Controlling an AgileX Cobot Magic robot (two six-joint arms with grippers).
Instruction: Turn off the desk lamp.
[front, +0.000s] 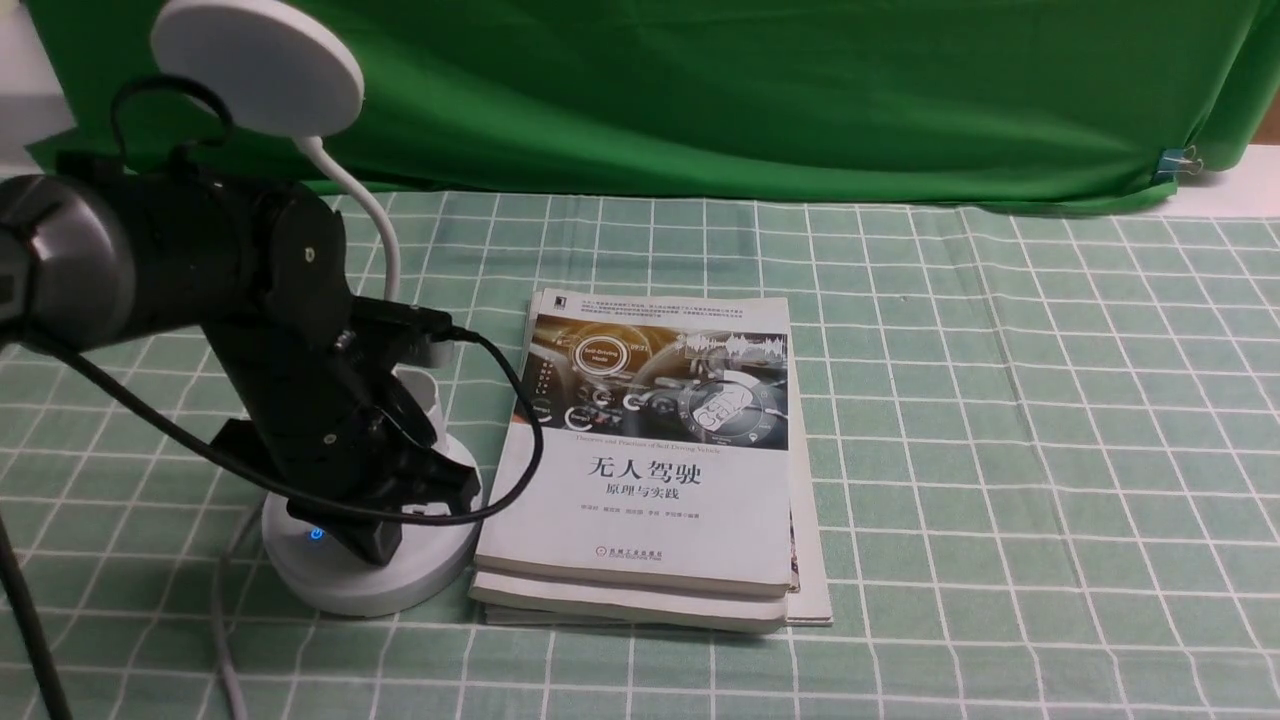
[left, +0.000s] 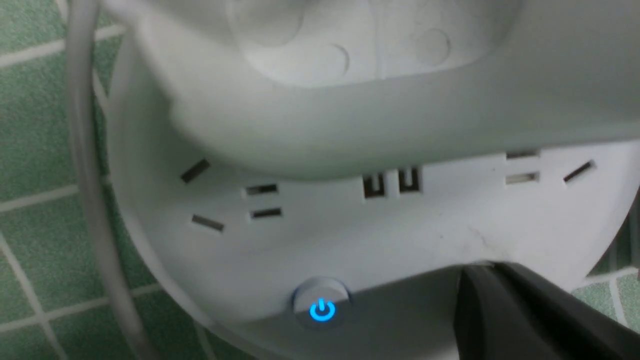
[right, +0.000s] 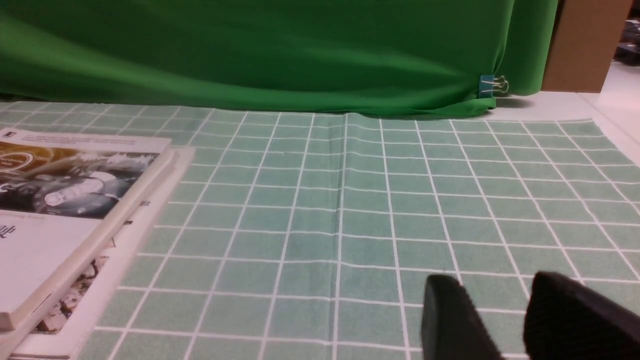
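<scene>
Desk lamp stood left on the surface beside books; left pincer was down at its base, shut on nothing. Blue-lit button seemed the target: centre tip, press straight down. Right pincer released

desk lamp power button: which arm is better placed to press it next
Left. The left pincer hangs over the desk lamp's base, beside the glowing blue power button. The right pincer is over bare cloth, beyond the books.
</scene>
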